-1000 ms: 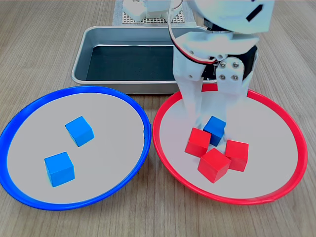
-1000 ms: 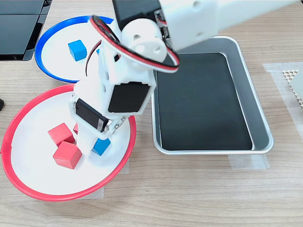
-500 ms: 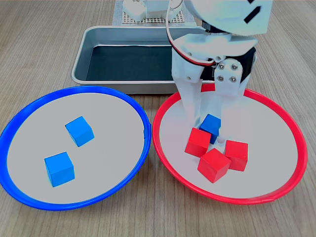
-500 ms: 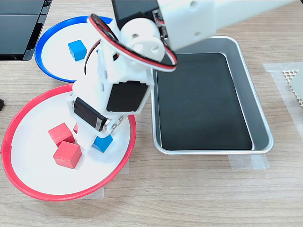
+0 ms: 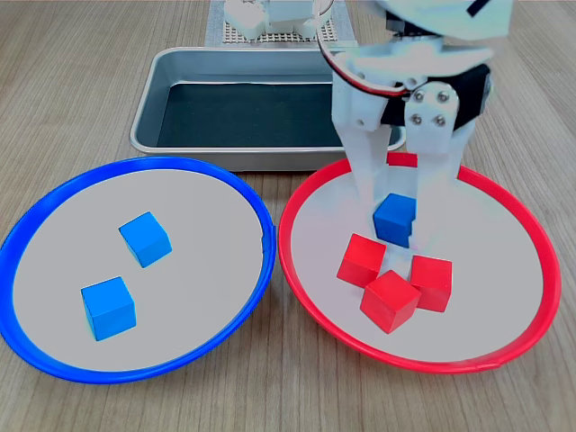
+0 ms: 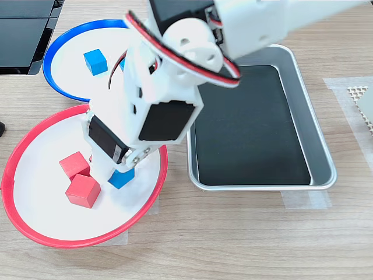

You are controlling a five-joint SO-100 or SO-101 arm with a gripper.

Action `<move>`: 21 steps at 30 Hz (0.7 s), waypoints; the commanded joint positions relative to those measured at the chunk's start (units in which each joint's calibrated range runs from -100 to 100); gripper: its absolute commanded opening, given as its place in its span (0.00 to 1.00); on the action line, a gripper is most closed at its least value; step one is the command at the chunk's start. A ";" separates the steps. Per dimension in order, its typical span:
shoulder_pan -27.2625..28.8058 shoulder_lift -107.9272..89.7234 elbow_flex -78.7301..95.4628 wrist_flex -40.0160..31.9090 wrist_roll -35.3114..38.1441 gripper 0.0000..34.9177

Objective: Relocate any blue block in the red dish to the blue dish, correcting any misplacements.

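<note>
My white gripper (image 5: 394,216) is shut on a blue block (image 5: 393,219), holding it just above the grey floor of the red dish (image 5: 522,225). Three red cubes (image 5: 391,300) lie in the red dish right below and in front of the held block. In the second exterior view the arm covers most of the gripper, and the blue block (image 6: 121,177) shows under it over the red dish (image 6: 17,169). The blue dish (image 5: 54,198) at the first exterior view's left holds two blue cubes (image 5: 145,238). One of these cubes (image 6: 95,61) shows in the blue dish (image 6: 55,49) in the second exterior view.
A rectangular metal tray (image 5: 153,99) with a dark floor stands behind both dishes, and it shows as the metal tray (image 6: 317,140) at the second exterior view's right. A white perforated base (image 5: 270,36) sits behind the tray. A dark object (image 6: 23,29) lies at the second exterior view's top left.
The gripper closed on the blue block and lifted it slightly off the red cubes. In the first exterior view the arm shifted a little to the right.
</note>
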 commanded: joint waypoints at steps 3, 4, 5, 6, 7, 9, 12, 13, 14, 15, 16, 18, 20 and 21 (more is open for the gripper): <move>-1.14 -7.88 1.76 -1.16 -1.22 0.00; -1.42 -8.90 2.04 -1.24 -1.32 0.00; -1.61 -9.84 2.04 -1.41 -1.42 0.00; -1.71 -10.86 2.04 -1.57 -1.61 0.00; -1.71 -11.80 1.76 -1.74 -1.76 0.00; -0.86 -14.10 1.76 -2.81 -1.95 0.00; 2.15 -17.94 2.67 -4.54 -2.00 0.00; 3.47 -19.22 3.31 -4.88 -1.95 0.00; 5.17 -20.76 4.31 -5.21 -1.81 0.00; 6.77 -22.21 5.31 -5.54 -1.66 0.00; 8.84 -23.83 6.77 -5.78 -1.47 0.00; 13.92 -26.98 10.78 -5.62 -0.78 0.00; 18.34 -29.54 14.69 -5.29 -0.20 0.00; 20.51 -30.57 16.33 -4.79 0.00 0.00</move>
